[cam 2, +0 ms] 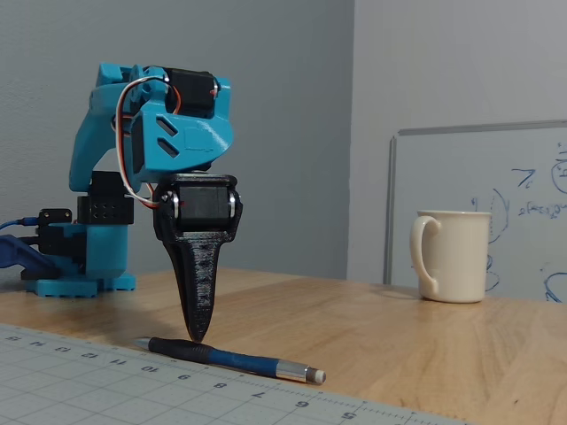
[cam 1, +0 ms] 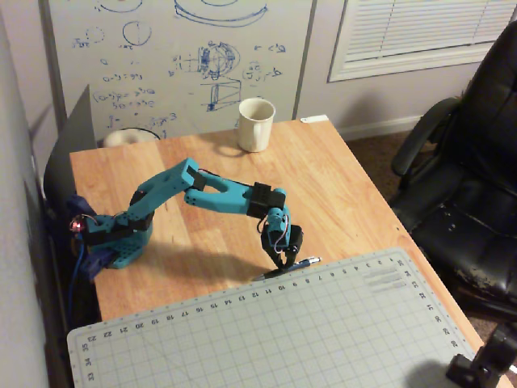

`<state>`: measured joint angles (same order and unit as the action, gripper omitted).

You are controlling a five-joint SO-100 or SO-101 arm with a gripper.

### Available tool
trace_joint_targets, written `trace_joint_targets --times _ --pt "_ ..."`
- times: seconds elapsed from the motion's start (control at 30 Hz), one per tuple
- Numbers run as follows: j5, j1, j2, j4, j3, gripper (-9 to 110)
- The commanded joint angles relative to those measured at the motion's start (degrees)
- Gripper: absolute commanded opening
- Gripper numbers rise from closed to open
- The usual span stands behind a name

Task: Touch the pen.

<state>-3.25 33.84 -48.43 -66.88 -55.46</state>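
Only the fixed view shows the closed, empty tool (cam 2: 197, 335) meeting the pen (cam 2: 232, 359).

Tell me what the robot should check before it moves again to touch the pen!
1. Pen in sight, lying along the cutting mat's edge: ok.
2. Gripper above the pen's dark end: ok.
3. Tip actually touching the pen: cannot tell; the fixed view shows it at or just above the barrel.
4. Jaws closed into one point: ok.
5. Mug far from the arm: ok.
6. Nothing blocking the way down: ok.
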Motion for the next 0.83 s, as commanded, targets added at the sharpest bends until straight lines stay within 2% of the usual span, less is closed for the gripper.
trace_joint_targets --times 0.0,0.8 --pt "0.3 -0.3 -1.3 0.0 4.0 1" --pt "0.3 -0.4 -0.5 0.0 4.0 1"
